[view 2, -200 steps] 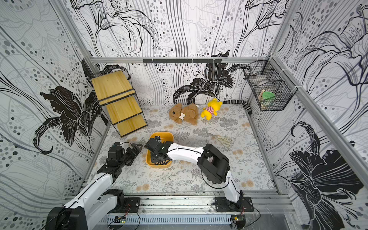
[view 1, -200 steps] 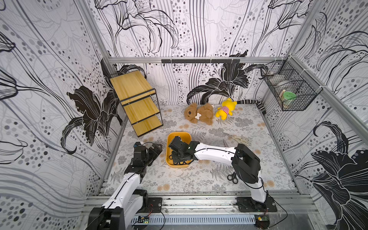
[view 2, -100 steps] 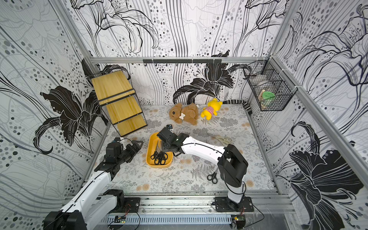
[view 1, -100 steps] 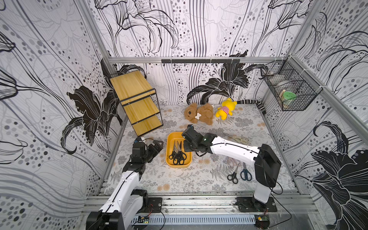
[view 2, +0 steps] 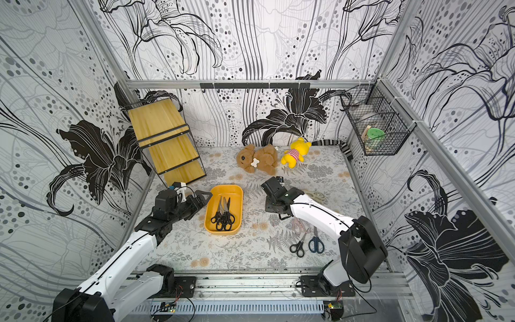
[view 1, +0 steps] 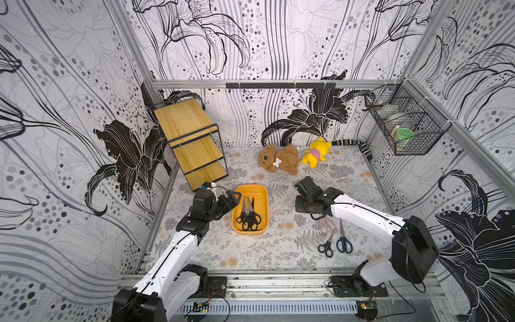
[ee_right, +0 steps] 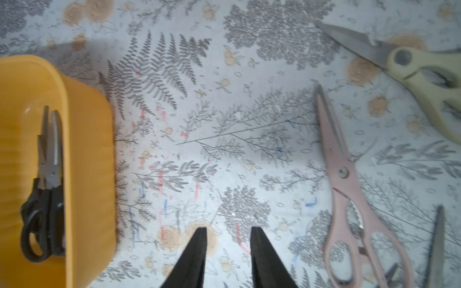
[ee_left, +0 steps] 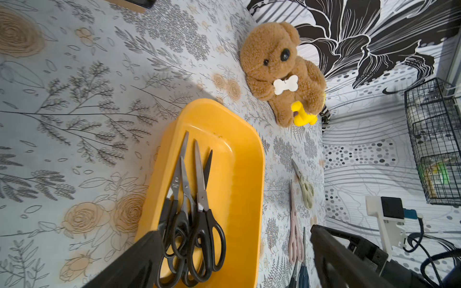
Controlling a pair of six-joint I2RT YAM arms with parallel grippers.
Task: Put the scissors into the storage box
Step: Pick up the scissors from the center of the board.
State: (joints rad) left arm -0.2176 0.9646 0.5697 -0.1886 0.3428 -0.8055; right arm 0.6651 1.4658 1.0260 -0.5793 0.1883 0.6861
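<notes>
The orange storage box (view 1: 251, 191) (view 2: 226, 191) lies left of the table's middle and holds several black-handled scissors (view 1: 249, 216) (view 2: 223, 217), handles toward the front. My left gripper (view 1: 233, 198) (ee_left: 234, 229) hangs wide open at the box's left rim, holding nothing. My right gripper (view 1: 303, 207) (ee_right: 229, 229) stands open over bare mat between the box (ee_right: 87, 149) and the pink scissors (ee_right: 346, 179), gripping nothing. On the mat at the right lie pink scissors (view 1: 326, 224), small black-handled scissors (view 1: 326, 247) and dark blue scissors (view 1: 344, 243). Cream scissors (ee_right: 424, 74) lie beyond the pink pair.
A wooden shelf rack (view 1: 192, 142) leans at the back left. A brown plush dog (view 1: 278, 160) and a yellow plush toy (view 1: 315, 154) lie at the back. A black wire basket (view 1: 404, 131) hangs on the right wall.
My right gripper has left the box, where black scissors now lie, and swung right across the mat toward the loose scissors. The left gripper has edged nearer the box rim.
</notes>
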